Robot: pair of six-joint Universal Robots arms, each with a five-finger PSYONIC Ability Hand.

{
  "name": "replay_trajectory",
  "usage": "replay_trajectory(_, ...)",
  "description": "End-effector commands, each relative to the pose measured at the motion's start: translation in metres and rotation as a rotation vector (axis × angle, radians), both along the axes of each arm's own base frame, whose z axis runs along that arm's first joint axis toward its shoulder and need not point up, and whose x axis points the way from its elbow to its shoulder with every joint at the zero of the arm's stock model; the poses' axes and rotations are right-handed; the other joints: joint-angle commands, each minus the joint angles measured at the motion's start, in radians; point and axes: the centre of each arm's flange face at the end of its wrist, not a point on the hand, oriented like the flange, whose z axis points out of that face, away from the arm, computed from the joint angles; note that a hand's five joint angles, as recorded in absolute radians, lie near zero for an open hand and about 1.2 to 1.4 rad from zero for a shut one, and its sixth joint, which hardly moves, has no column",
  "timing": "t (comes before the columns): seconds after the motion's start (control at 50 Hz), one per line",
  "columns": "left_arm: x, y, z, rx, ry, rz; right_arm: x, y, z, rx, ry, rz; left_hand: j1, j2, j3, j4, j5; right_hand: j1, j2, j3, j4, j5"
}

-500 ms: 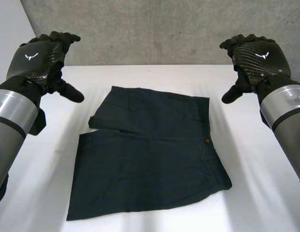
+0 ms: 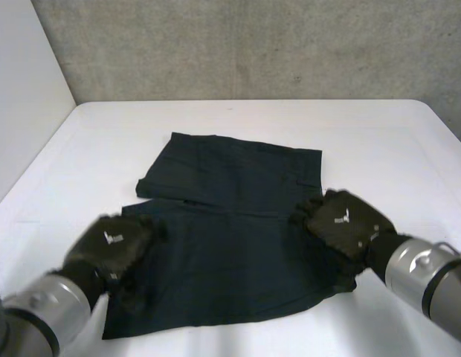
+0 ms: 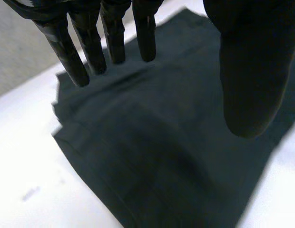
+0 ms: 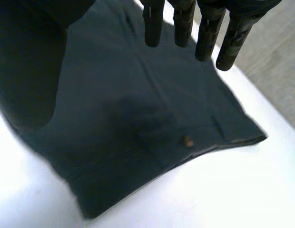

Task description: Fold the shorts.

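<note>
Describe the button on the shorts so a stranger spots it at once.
On the white table lie dark shorts. In the right wrist view, under the right hand, near the shorts' edge, sits a small brown button, the only pale dot on the cloth.

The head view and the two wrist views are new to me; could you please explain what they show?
This is a two-armed robot with black hands. The head view looks down from between the arms at a white table, where dark shorts lie. The left hand is over the shorts' left edge, the right hand over their right edge. Each wrist view looks along that arm's own palm: the fingers are straight above the cloth, and the right view shows a small button. Both hands are open; nothing is held.
</note>
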Motion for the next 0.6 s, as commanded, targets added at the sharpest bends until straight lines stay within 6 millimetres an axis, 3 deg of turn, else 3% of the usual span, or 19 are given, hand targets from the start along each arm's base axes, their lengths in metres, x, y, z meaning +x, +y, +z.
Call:
replay_trajectory(0.02,0.003,0.014,-0.049,0.079,-0.082,-0.022,-0.017,0.001,-0.038,-0.002,-0.015,-0.026,0.16,0.167,0.167,0.165,0.172,0.089,0.068,0.075,0.052,0.05)
replay_trajectory(0.26,0.006,0.01,-0.06,0.043,-0.109,0.039,-0.02,0.001,-0.073,0.042,-0.005,-0.036,0.236,0.243,0.244,0.242,0.249,0.291,0.271,0.277,0.255,0.253)
replay_trajectory(0.42,0.006,0.01,-0.065,0.06,-0.123,0.04,-0.019,-0.001,-0.077,0.032,-0.012,-0.029,0.236,0.243,0.244,0.242,0.249,0.429,0.409,0.415,0.393,0.391)
replay_trajectory(0.48,0.006,0.01,-0.066,0.064,-0.125,0.04,-0.019,-0.002,-0.078,0.026,-0.014,-0.027,0.239,0.246,0.247,0.244,0.252,0.552,0.532,0.538,0.516,0.514)
replay_trajectory(0.6,0.006,0.01,-0.066,0.065,-0.126,0.039,-0.018,-0.005,-0.079,0.02,-0.018,-0.025,0.292,0.299,0.299,0.297,0.305,1.145,1.125,1.131,1.109,1.107)
